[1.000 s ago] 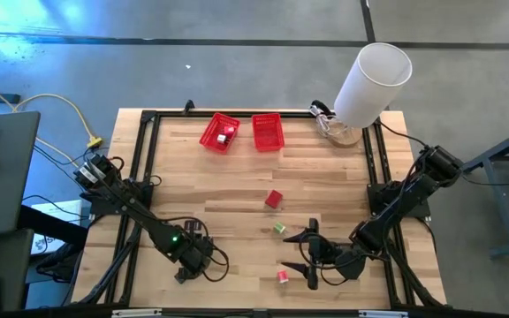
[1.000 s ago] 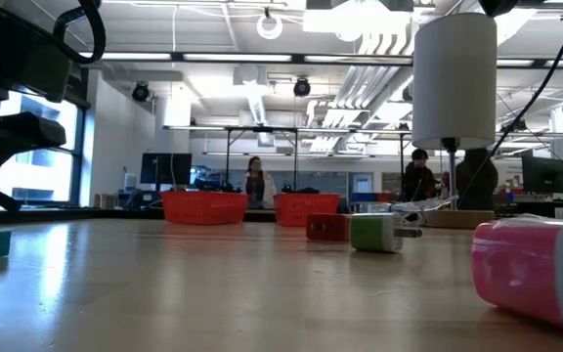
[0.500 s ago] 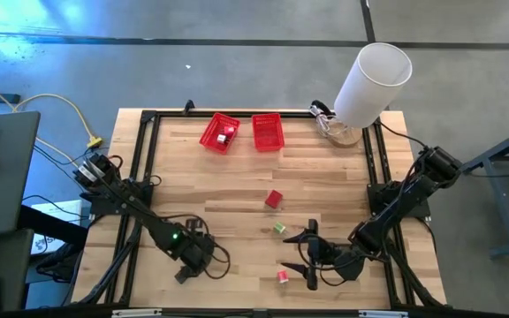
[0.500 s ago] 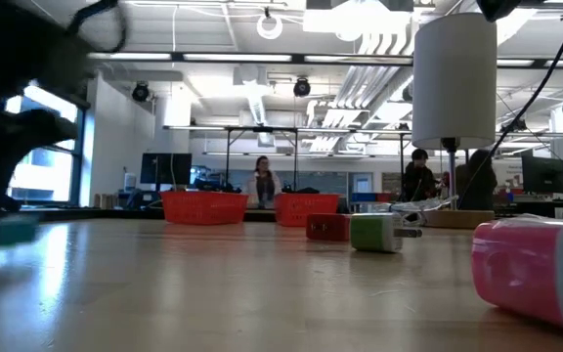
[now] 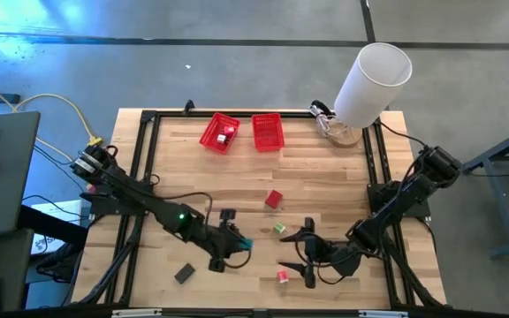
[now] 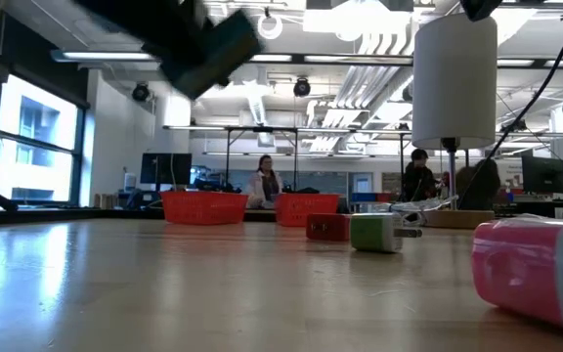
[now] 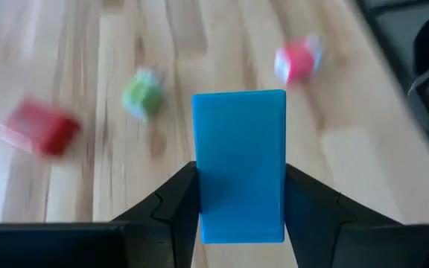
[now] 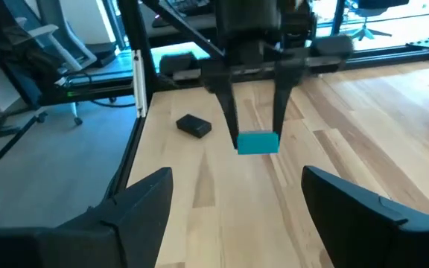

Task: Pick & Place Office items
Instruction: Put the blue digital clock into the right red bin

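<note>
My left gripper hangs over the table's near middle, shut on a teal block. The low view shows gripper and block high above the tabletop. Still lying on the wood are a dark grey block, a red block, a green piece and a pink piece. My right gripper rests open at the near right, beside the pink and green pieces, touching nothing; its fingers spread wide in its wrist view. My left gripper pinches the teal block between its two fingers, one on each long side face. In the right wrist view the fingers point down from above, with the block at their free ends. The block is lifted clear of the table.
Two red mesh baskets stand at the far edge, the left one holding a small piece. A big white cylinder rises at the far right corner. A black frame borders the table. People sit in the room behind.
My left gripper has risen from the near left of the table and swung toward the right. It has lifted the teal block clear of the wood. The dark grey block stays where it lay. My right arm has kept still.
</note>
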Tool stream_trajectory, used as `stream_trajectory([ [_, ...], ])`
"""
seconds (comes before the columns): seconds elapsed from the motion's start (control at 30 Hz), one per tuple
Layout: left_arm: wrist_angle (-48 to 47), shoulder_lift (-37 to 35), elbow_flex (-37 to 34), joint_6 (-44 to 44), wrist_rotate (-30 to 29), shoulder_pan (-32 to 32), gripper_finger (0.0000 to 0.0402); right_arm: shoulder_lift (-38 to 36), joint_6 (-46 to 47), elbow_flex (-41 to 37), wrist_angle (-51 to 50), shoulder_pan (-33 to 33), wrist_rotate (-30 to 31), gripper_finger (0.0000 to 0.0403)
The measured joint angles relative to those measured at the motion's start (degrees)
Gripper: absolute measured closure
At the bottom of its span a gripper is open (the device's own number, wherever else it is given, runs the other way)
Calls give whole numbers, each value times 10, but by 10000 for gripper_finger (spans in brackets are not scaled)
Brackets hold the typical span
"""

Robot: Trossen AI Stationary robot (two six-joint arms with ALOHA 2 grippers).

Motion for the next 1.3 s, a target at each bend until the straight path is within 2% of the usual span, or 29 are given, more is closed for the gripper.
stream_trajectory([
  [0.23, 113, 0, 0, 66, -16, 0, 252, 0, -53, 0, 5, -17, -4, 117],
  [0.57, 192, -1, 0, 105, -16, 23, 252, 0, -96, 0, 14, -47, -5, 117],
  [0.97, 233, 12, 1, 105, -4, 63, 252, -1, -212, 0, 78, -56, 5, 117],
  [1.3, 261, 17, 1, 130, 2, 71, 252, -1, -214, 0, 61, -80, -6, 117],
])
